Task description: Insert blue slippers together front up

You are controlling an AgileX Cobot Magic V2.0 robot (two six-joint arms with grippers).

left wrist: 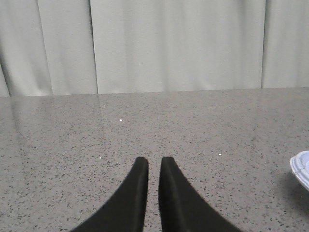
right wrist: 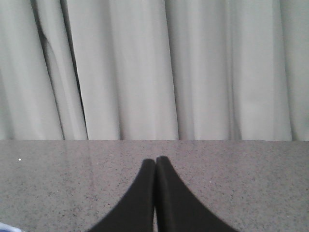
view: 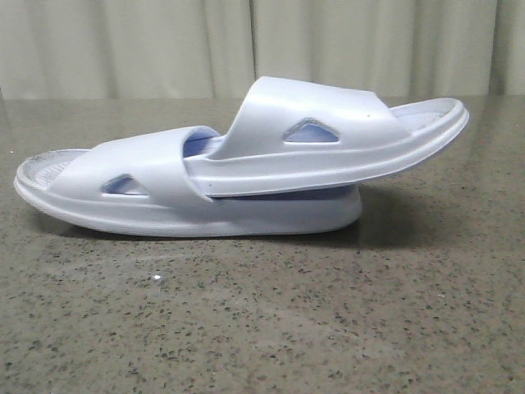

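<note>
The blue slippers (view: pixel 246 164) lay nested on the worktop (view: pixel 262 320), one pushed under the other's strap. My left fingers (left wrist: pixel 153 166) stood slightly parted, my right fingers (right wrist: pixel 155 164) closed; both empty. Insertion appeared complete; keeping clear seemed best.

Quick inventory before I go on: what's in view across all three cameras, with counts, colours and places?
Slippers: two, pale blue-white, mid-table, nested; one's end tucked under the other's strap, its far end raised to the right.
Table: one, grey speckled stone, under everything.
Curtain: one, off-white, pleated, behind the table.
Left gripper: black fingers, narrow gap, holding nothing, above bare table; a slipper edge at the view's edge.
Right gripper: black fingers, tips together, empty.
</note>
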